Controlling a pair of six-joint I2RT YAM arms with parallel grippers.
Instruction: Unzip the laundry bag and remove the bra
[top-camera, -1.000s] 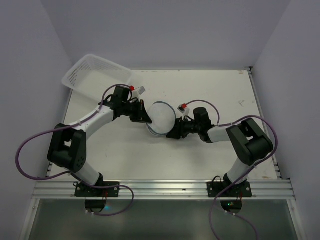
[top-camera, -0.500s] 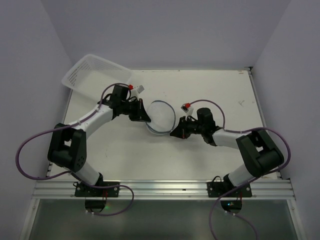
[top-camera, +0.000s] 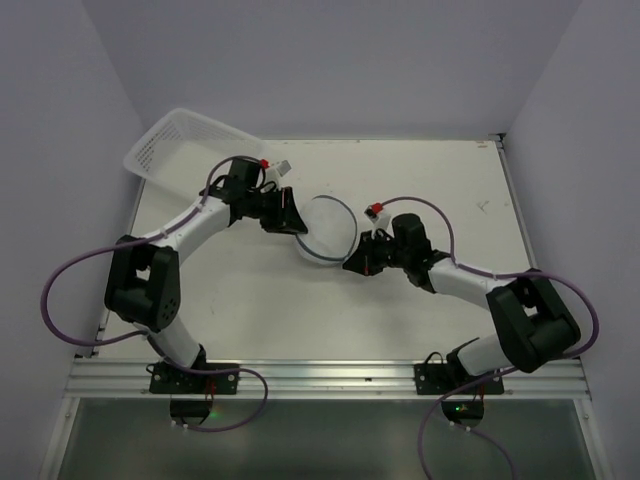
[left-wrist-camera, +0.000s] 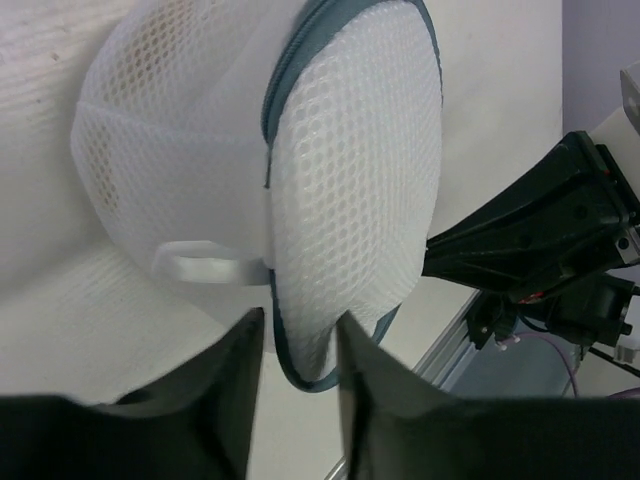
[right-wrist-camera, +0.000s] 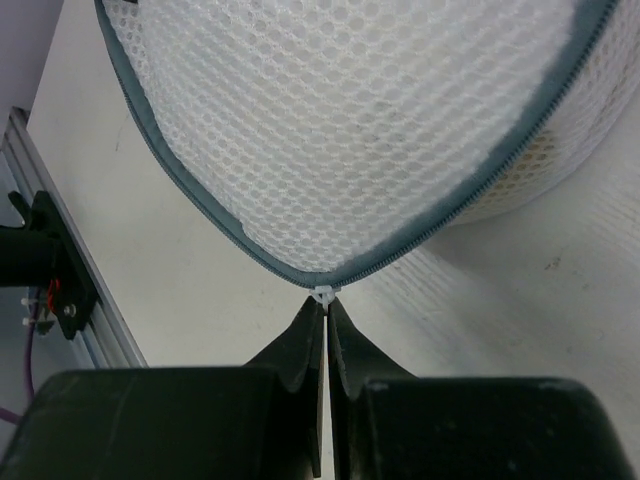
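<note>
The laundry bag (top-camera: 325, 227) sits on the white table (top-camera: 430, 190) between the two grippers, tilted, with one round mesh face turned up.

The left gripper (top-camera: 294, 221) is at the bag's left side. In its wrist view the two black fingers (left-wrist-camera: 230, 390) stand parted and the bag's lower edge dips into the gap between them. Whether the pads actually press it cannot be told. Straight ahead of this gripper the grey zipper rim (left-wrist-camera: 270, 110) curves up over the bag. A white fabric loop (left-wrist-camera: 200, 263) sticks out just ahead and to the left of the left finger.

The right gripper (top-camera: 351, 264) meets the bag from the opposite side, low at its near edge. Its fingers are pressed tight together — no gap shows between them — and the small white zipper pull (right-wrist-camera: 323, 293) is nipped at their very tips. From that point the zipper rim runs away up to the left and up to the right, with the mesh dome filling the view just beyond.

A white plastic lattice basket (top-camera: 185, 145) is well behind the left gripper, at the table's far left corner.
</note>
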